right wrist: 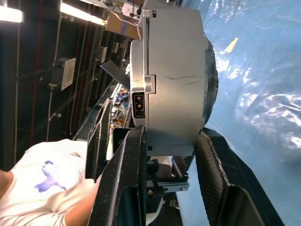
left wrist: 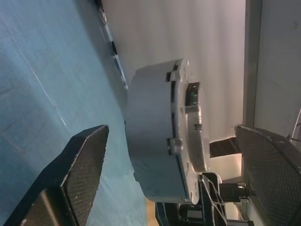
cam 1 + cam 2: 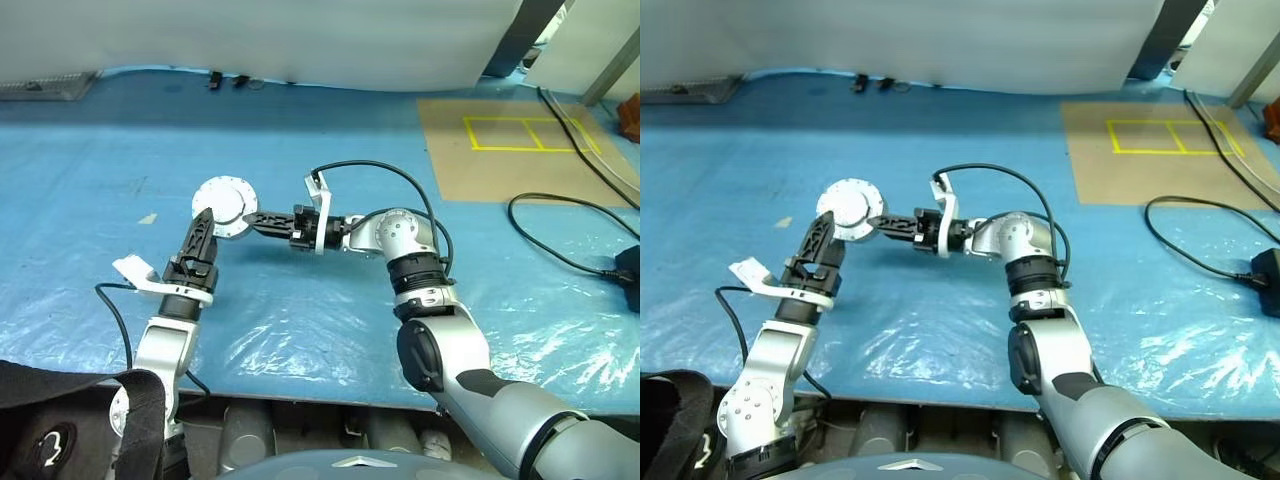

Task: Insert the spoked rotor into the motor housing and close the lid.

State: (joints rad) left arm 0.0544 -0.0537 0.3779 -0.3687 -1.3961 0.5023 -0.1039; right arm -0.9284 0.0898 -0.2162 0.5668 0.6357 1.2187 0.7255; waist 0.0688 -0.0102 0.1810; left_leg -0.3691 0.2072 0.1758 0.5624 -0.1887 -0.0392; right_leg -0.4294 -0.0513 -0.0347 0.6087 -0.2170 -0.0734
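Note:
The motor housing, a round silver can, hangs flat above the blue sheet with a plain silver face turned up. My right gripper reaches in level from the right and is shut on its rim; the right wrist view shows the can's wall clamped between both fingers. A dark rounded face shows on its other side; I cannot tell whether that is the lid. My left gripper is open at the can. In the left wrist view the can stands between the spread fingers, touching neither. The spoked rotor is hidden.
The blue plastic sheet covers the table. At the back right lies a brown board with a yellow tape rectangle. Black cables loop at the right towards a black box. A person in a white shirt stands behind.

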